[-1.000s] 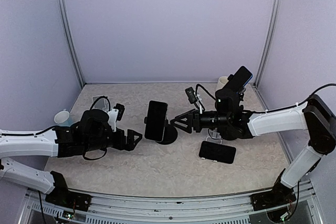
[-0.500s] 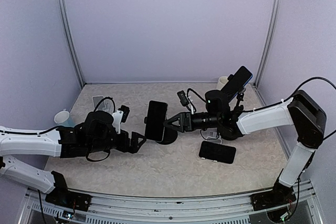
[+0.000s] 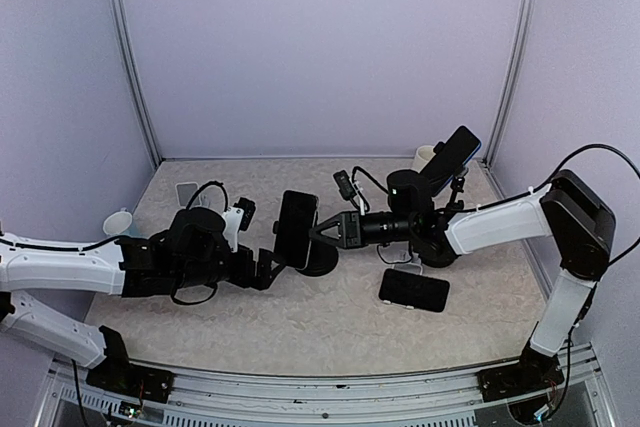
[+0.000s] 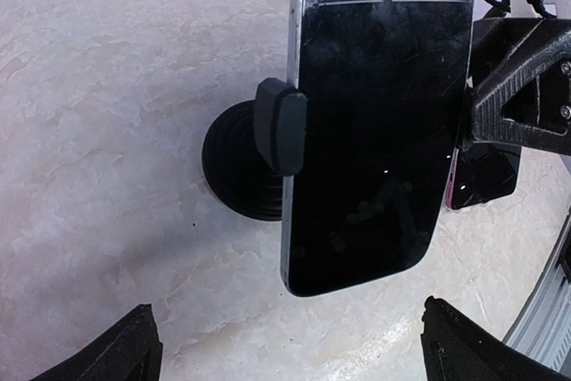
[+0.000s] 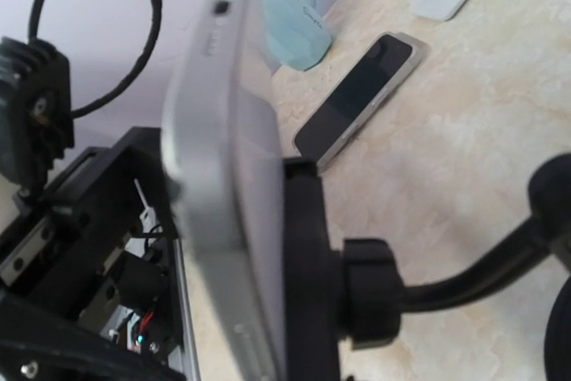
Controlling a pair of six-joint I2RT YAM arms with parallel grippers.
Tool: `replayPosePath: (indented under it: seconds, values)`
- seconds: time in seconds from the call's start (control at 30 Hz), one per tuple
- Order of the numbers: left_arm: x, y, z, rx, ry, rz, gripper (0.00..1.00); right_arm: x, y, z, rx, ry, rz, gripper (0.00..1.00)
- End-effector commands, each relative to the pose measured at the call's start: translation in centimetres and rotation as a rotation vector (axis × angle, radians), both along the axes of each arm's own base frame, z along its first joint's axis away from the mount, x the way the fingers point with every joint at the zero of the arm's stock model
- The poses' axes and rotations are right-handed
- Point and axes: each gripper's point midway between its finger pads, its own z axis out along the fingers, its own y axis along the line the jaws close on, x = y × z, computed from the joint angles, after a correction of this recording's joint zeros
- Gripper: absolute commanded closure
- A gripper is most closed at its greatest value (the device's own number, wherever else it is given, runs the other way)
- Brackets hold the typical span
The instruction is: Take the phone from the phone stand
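Nearest the arm bases, a dark spare phone [image 3: 413, 290] lay flat on the marbled table [image 3: 300, 332], around 4 o'clock from the phone stand [image 3: 322, 261]. The left gripper [image 3: 266, 269] sat low at roughly 8 o'clock of the stand, jaws spread wide with nothing in them and aimed at the screen. On its wrist cam both fingertips [image 4: 116, 350] were way out at the bottom corners of the view. The phone [image 3: 296, 229] stood upright in the stand, screen facing the left arm, with a side clamp [image 4: 281, 125] hugging its edge and the round base just behind it. The right gripper [image 3: 325, 232] was on the 3 o'clock side with its tips right up against the phone's edge, but honestly I couldn't tell if it was clamped on or just touching. Further back were a pale cup [image 3: 118, 222] out at 9 o'clock, a small white phone [image 3: 186, 192] stand near 10 o'clock, and a propped phone [image 3: 460, 150] on its own mount at 1 o'clock by the back right corner.
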Motion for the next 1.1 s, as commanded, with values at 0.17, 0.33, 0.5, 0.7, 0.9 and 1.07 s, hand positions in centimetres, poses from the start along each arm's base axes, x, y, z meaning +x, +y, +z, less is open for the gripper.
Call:
replayPosePath:
  seconds: [0.17, 0.33, 0.5, 0.7, 0.9, 1.07]
  values:
    - [0.5, -1.3, 1.4, -0.030, -0.027, -0.017, 0.01, 0.1, 0.8, 0.0, 0.016, 0.016, -0.002, 0.62]
    - [0.7, -1.1, 1.1, -0.019, -0.028, -0.007, 0.01, 0.4, 0.7, -0.6, 0.003, 0.031, -0.022, 0.67]
    - [0.8, -1.2, 1.3, -0.017, -0.036, -0.005, 0.01, 0.1, 0.7, -0.8, 0.010, 0.042, -0.015, 0.67]
    - [0.7, -1.7, 1.5, -0.033, -0.040, -0.024, 0.01, -0.2, 1.3, -0.6, 0.025, 0.042, 0.003, 0.70]
    - [0.7, -2.1, 1.4, -0.049, -0.024, -0.029, 0.01, -0.3, 1.3, -0.6, 0.021, 0.047, 0.001, 0.64]
    - [0.9, -2.2, 1.6, -0.072, -0.022, -0.017, 0.01, -0.4, 1.3, -0.7, 0.014, 0.050, -0.006, 0.68]
